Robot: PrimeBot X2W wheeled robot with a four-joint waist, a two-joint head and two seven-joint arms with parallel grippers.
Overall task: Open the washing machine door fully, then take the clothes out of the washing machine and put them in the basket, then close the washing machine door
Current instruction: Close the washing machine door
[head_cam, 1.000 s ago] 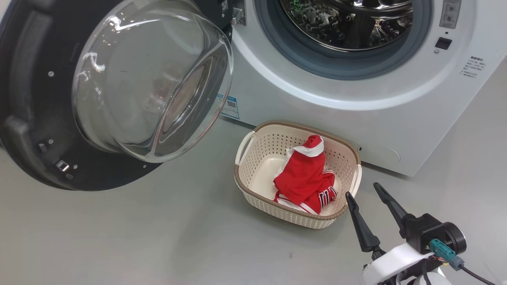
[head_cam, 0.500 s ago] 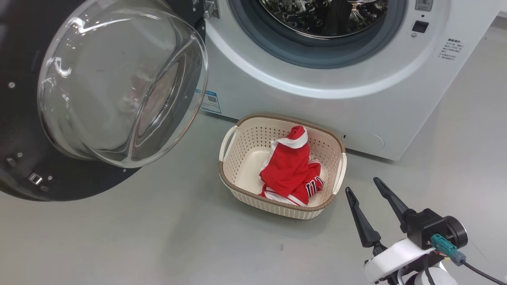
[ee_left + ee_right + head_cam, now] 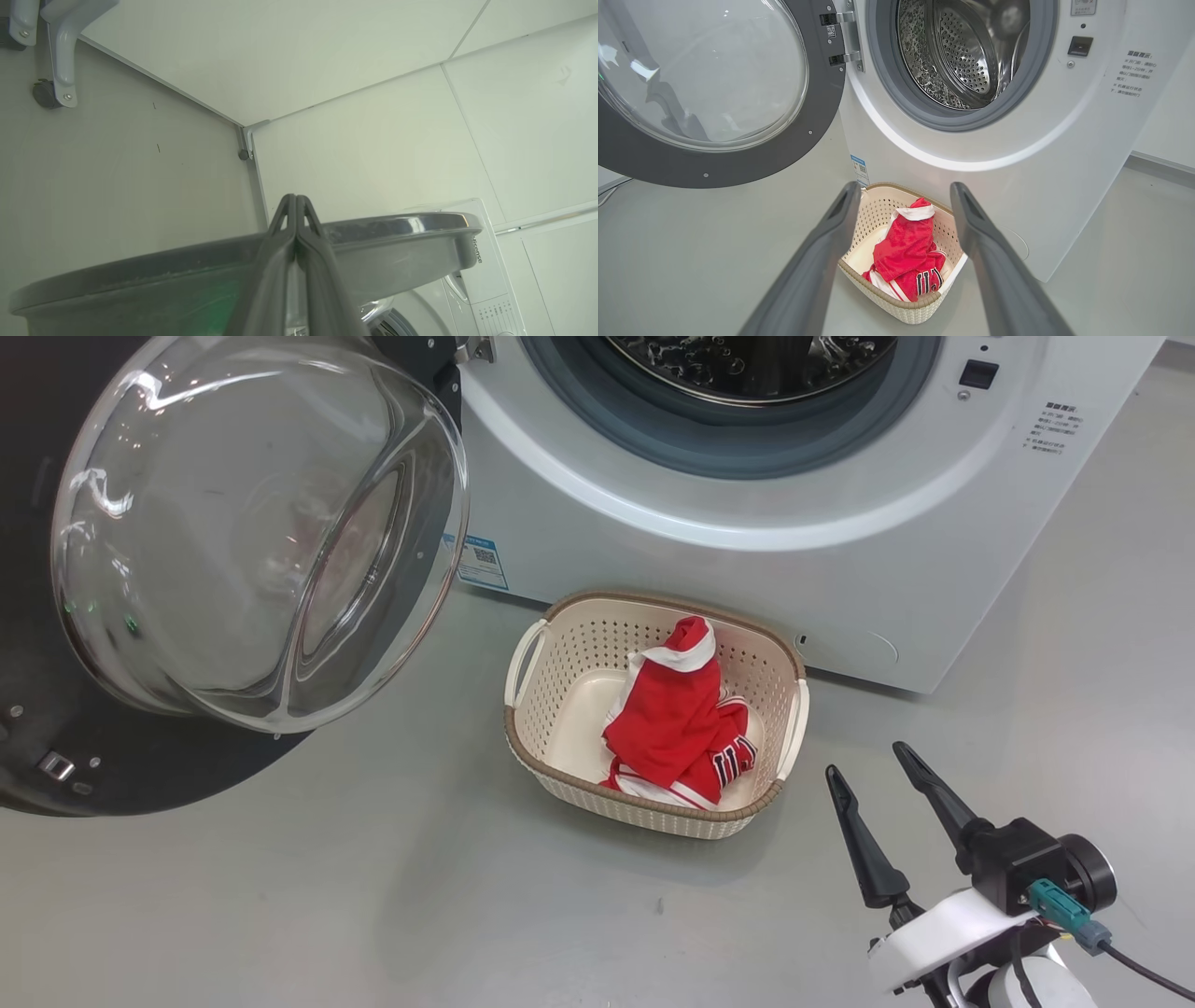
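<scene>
1. The clothes (image 3: 677, 723) are one bright red jersey piece with white striped trim and dark lettering. It lies crumpled inside the basket (image 3: 560, 663), heaped toward the right half, with a white-banded fold peaking upward.
2. The basket is cream with perforated walls, a brown woven-look rim and two side handles. It stands on the grey floor (image 3: 373, 896), just in front of the washing machine (image 3: 747, 569) and below the drum opening.
3. The washing machine door (image 3: 252, 541) stands swung open at the machine's left, its clear glass bowl bulging outward from the black rim.
4. The steel drum (image 3: 962, 51) shows its perforated wall behind the grey seal (image 3: 896, 84).
5. The right gripper (image 3: 865, 758) has its fingers spread wide with nothing between them. It hangs above the floor to the right of the basket, apart from it.
6. The left gripper (image 3: 295, 198) has its fingers pressed together tip to tip, with nothing visible between them. In the left wrist view they overlap the door's dark edge; contact cannot be determined.
7. Limits: the lettering is folded and unreadable. The near basket wall hides the garment's lower edge. The head view cuts off the door's left side and the drum's upper part.
</scene>
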